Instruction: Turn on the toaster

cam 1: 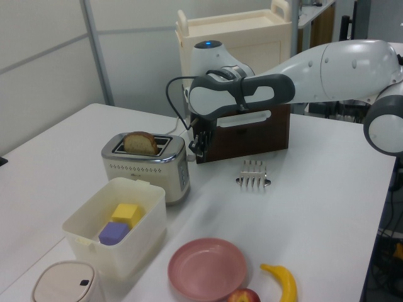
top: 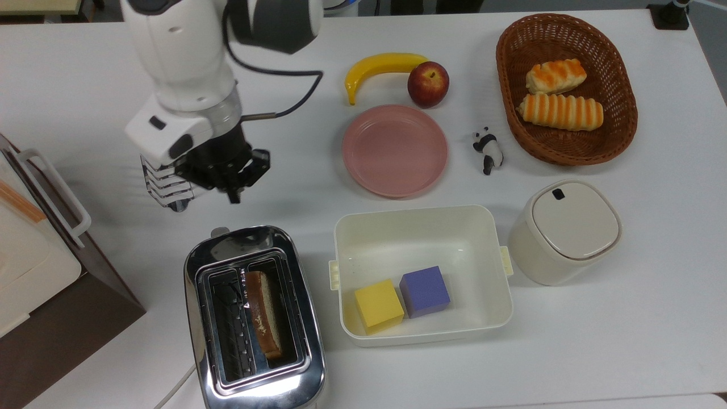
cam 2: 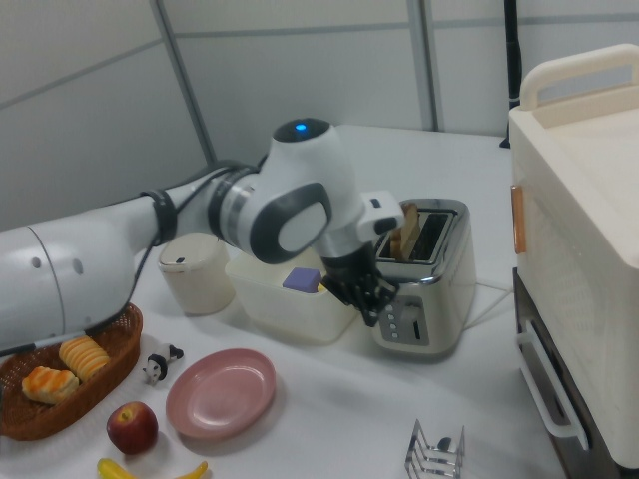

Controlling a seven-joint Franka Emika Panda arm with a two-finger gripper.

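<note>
Looking down in the top view, we have the hand (top: 230, 180) hanging left of centre in the frame, above the table (top: 625, 318) and clear of the toaster (top: 254, 318), which sits below it at the lower left. A strip of bare table separates the two. In the left view the hand (cam 1: 196, 146) floats just right of the toaster (cam 1: 146, 165), level with its upper part and not touching it. In the right view the hand (cam 2: 371, 297) overlaps the toaster's (cam 2: 424, 284) left flank, so we can't read the gap there.

The hand is closed; the dark fingers bunch together from every angle.

The toaster's bottom edge and its white cord (top: 173, 389) run off the lower frame edge in the top view. The robot arm (top: 182, 68) is cut off at the top of that frame and partly covers the wire toast rack (top: 164, 184).

As for the toaster itself: shiny chrome, rounded corners, two dark slots. A slice of toast (top: 262, 322) stands in the slot nearer the white bin (top: 423, 227), poking above the rim in the left view. A small knob (top: 218, 232) shows at the end facing the hand.
</note>
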